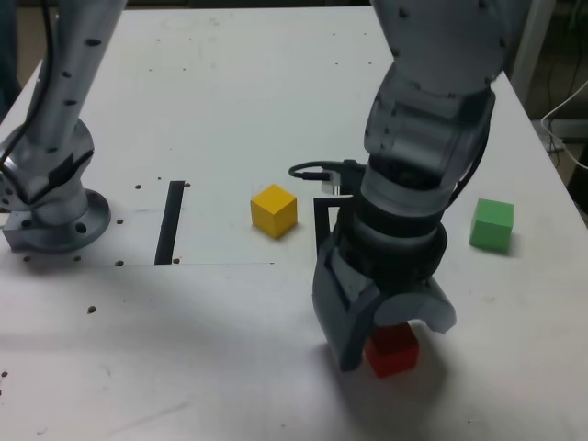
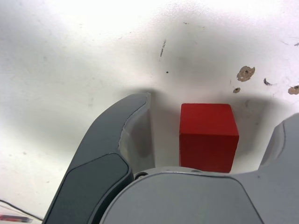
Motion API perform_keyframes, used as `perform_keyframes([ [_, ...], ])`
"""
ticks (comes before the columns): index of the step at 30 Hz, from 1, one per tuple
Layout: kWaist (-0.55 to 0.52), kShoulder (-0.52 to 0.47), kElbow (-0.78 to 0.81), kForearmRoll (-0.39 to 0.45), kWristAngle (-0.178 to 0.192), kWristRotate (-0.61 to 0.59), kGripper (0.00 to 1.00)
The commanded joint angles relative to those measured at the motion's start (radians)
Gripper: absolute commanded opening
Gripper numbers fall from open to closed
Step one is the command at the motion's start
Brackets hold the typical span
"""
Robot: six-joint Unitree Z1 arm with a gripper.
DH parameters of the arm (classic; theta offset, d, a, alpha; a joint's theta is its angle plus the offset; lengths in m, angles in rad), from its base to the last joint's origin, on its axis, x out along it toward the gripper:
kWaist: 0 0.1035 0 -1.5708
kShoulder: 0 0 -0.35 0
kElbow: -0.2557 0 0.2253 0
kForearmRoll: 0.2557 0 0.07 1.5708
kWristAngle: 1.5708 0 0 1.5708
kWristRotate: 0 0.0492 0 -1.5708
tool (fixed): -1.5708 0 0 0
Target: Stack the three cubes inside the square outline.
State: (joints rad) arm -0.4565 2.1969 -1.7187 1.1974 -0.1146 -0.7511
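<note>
Three small solid cubes sit on the white tabletop (image 1: 211, 101). Low and right of centre in the exterior view, the grey gripper (image 1: 390, 335) points down with its jaws spread around the red cube (image 1: 393, 349); the wrist view shows gaps on both sides of the cube. The yellow cube (image 1: 274, 210) lies mid-frame, the green cube (image 1: 491, 224) at the right. Only the left edge of the black tape square outline (image 1: 321, 220) shows, behind the arm.

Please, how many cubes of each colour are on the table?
Red cube: 1
Yellow cube: 1
Green cube: 1
Total: 3
</note>
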Motion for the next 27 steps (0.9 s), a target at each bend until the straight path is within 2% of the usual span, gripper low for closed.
perform_keyframes([
  [1,-0.001,0.004,0.001,-0.004,0.005,-0.003,0.83],
  [9,-0.001,-0.003,0.001,-0.009,0.012,-0.002,0.63],
  [22,-0.001,-0.011,0.002,-0.021,0.013,0.004,0.50],
  [27,-0.001,-0.012,0.004,-0.021,0.012,0.004,0.40],
])
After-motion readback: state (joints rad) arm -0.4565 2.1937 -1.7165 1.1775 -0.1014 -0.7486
